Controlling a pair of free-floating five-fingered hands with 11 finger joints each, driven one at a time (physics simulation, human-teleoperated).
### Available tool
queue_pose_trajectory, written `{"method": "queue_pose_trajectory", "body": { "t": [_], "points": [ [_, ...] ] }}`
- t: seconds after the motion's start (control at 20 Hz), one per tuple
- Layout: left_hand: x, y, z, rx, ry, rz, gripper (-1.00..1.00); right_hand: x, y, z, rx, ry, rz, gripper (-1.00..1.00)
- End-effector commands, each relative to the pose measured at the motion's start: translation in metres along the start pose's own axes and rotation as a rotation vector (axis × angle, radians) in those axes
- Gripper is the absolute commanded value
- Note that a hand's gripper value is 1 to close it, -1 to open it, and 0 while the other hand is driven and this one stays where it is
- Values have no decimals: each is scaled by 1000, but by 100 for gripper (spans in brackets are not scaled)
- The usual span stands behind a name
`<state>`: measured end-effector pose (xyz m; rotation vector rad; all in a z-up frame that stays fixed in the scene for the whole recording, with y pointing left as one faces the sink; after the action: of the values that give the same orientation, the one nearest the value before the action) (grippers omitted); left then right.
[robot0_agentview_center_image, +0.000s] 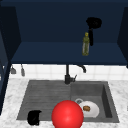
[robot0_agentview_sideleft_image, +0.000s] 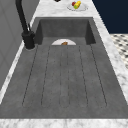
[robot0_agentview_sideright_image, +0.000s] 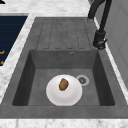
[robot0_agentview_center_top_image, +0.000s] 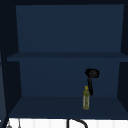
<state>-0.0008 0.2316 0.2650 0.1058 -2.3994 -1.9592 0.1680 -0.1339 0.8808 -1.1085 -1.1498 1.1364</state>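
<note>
Front view shows my right hand (robot0_agentview_center_image: 93, 23) up high in the wall cabinet (robot0_agentview_center_image: 50, 30), just above and beside a small green bottle (robot0_agentview_center_image: 85, 44) that stands upright on the cabinet shelf. One part of the hand hangs down straight behind the bottle, but I cannot tell if the fingers touch or pinch it. My left hand (robot0_agentview_center_image: 34, 117) floats low at the front left corner of the sink (robot0_agentview_center_image: 45, 92), and I cannot tell how its fingers are set. A big red ball (robot0_agentview_center_image: 67, 114) sits in front of the sink. A white plate (robot0_agentview_sideright_image: 64, 90) with a brown bit of food (robot0_agentview_sideright_image: 63, 84) lies in the basin, near the drain (robot0_agentview_sideright_image: 82, 80). The black tap (robot0_agentview_center_image: 68, 75) stands behind the sink.
</note>
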Motion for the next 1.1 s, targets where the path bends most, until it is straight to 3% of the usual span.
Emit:
{"method": "queue_pose_trajectory", "body": {
  "t": [0.0,0.8,1.05],
  "points": [
    [0,0,0,0,0,0,0,5,-1,-15,123,10,7,-100],
    [0,0,0,0,0,0,0,17,-11,-77,544,8,25,-100],
    [0,0,0,0,0,0,0,12,-14,-110,587,-24,38,-100]
  ]
}}
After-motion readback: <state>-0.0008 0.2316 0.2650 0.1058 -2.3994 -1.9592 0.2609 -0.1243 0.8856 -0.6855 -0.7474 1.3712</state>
